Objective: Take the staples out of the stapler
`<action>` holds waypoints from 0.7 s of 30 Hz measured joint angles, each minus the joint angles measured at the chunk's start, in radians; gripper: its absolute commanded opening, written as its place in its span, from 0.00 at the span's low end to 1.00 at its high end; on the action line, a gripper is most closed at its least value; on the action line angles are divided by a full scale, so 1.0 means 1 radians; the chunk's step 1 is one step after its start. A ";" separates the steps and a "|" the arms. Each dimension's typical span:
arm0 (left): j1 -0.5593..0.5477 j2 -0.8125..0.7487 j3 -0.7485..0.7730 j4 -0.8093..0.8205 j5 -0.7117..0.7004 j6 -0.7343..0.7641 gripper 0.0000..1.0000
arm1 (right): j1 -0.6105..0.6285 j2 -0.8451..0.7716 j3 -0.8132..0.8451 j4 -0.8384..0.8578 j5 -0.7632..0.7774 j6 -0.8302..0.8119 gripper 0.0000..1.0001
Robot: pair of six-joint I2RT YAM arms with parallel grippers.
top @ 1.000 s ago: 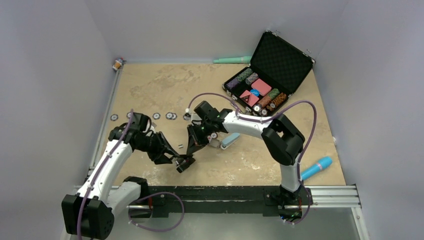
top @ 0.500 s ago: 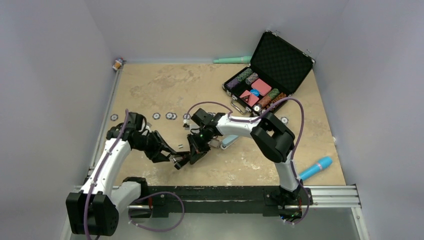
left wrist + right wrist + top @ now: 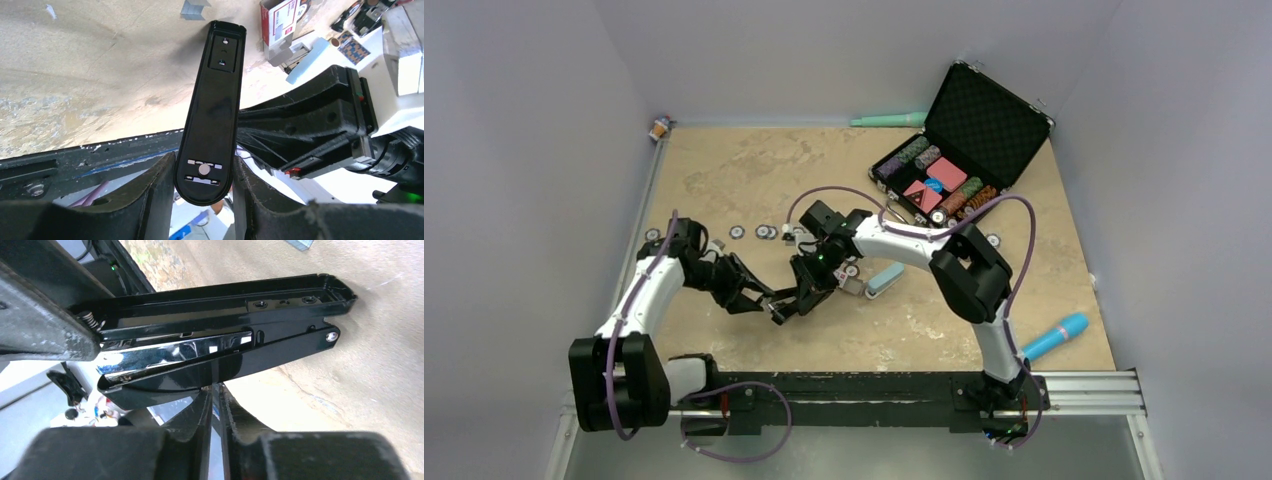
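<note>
The black stapler (image 3: 780, 307) hangs above the table between my two grippers. In the left wrist view its flat base (image 3: 212, 100) runs away from the camera, and my left gripper (image 3: 202, 185) is shut on its near end. In the right wrist view the stapler (image 3: 215, 340) is hinged open, with the chrome magazine (image 3: 175, 352) showing between base and top arm. My right gripper (image 3: 214, 395) is just opening, its tips against the underside of the top arm. A small grey strip, likely the staples (image 3: 195, 7), lies on the table beyond the stapler's tip.
An open black case (image 3: 984, 120) of poker chips stands at the back right. A light-blue block (image 3: 885, 279) lies just right of my right gripper (image 3: 809, 290). A row of chips (image 3: 764, 232) lies behind my left gripper (image 3: 762, 299). A blue marker (image 3: 1056, 335) lies front right.
My left gripper and the stapler have shifted a little left and away from the table's near edge. The left arm's elbow has swung to the right.
</note>
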 measured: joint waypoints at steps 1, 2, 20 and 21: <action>0.015 0.015 0.000 0.003 0.014 0.007 0.00 | -0.005 -0.002 0.006 -0.004 0.005 -0.003 0.27; 0.030 0.030 0.001 0.004 0.027 0.017 0.00 | -0.013 -0.008 0.011 -0.010 0.013 -0.010 0.32; 0.071 0.155 -0.085 0.072 0.224 -0.081 0.00 | -0.183 -0.004 0.298 -0.015 0.100 0.069 0.52; 0.075 0.193 -0.076 0.085 0.246 -0.097 0.00 | -0.182 -0.003 0.296 -0.023 0.109 0.071 0.52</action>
